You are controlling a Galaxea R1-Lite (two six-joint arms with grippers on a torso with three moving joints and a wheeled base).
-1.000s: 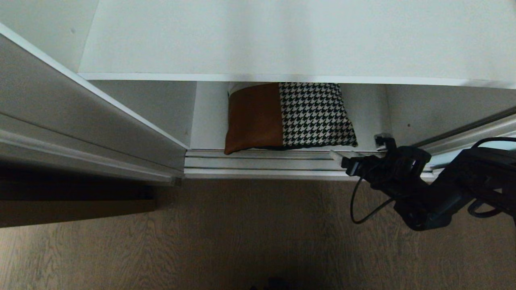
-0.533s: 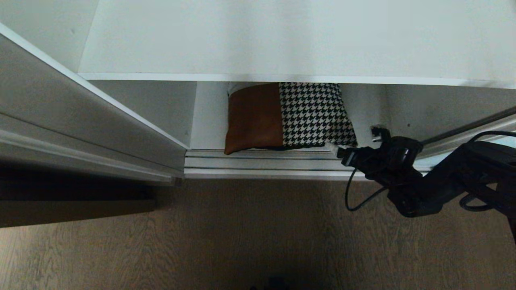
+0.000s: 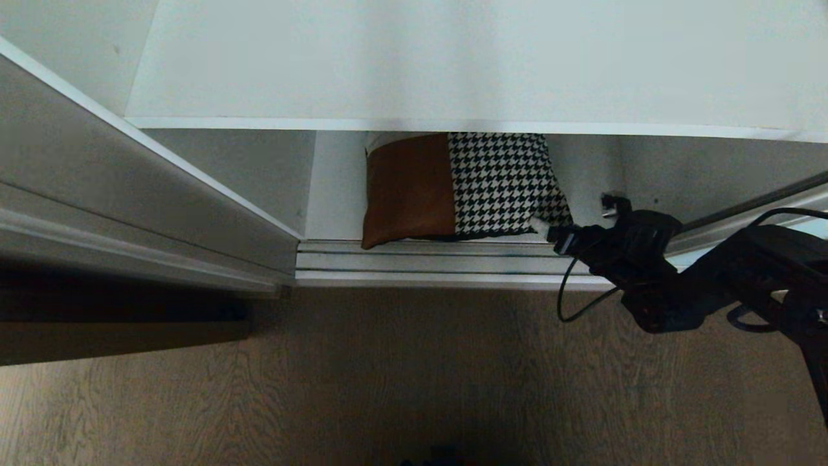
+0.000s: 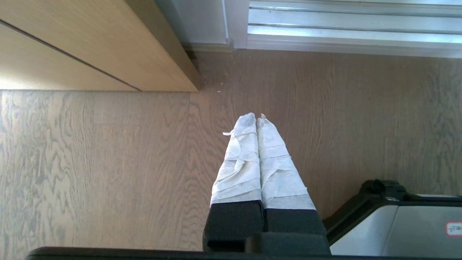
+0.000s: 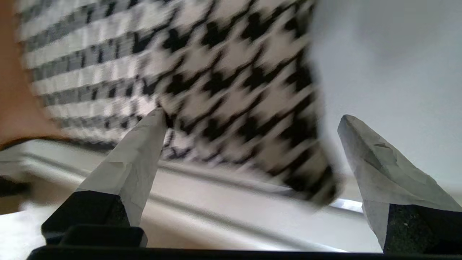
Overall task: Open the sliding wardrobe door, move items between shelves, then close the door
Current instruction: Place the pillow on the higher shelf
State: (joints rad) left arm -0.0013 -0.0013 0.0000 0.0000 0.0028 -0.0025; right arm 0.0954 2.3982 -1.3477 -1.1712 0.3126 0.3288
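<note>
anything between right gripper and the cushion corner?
Nothing. In the right wrist view the open right gripper faces the cushion with only bare sill track below.

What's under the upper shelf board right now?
The patchwork cushion lies on the lower shelf, its rear edge hidden beneath the upper board. Anything further back cannot be seen.

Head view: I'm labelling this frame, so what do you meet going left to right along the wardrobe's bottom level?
White side wall → rust-brown patch of the cushion → its houndstooth patch → open right gripper at the cushion's corner.

Cushion (image 3: 462, 188) on lower shelf (image 3: 333, 194), behind track (image 3: 420, 259).
</note>
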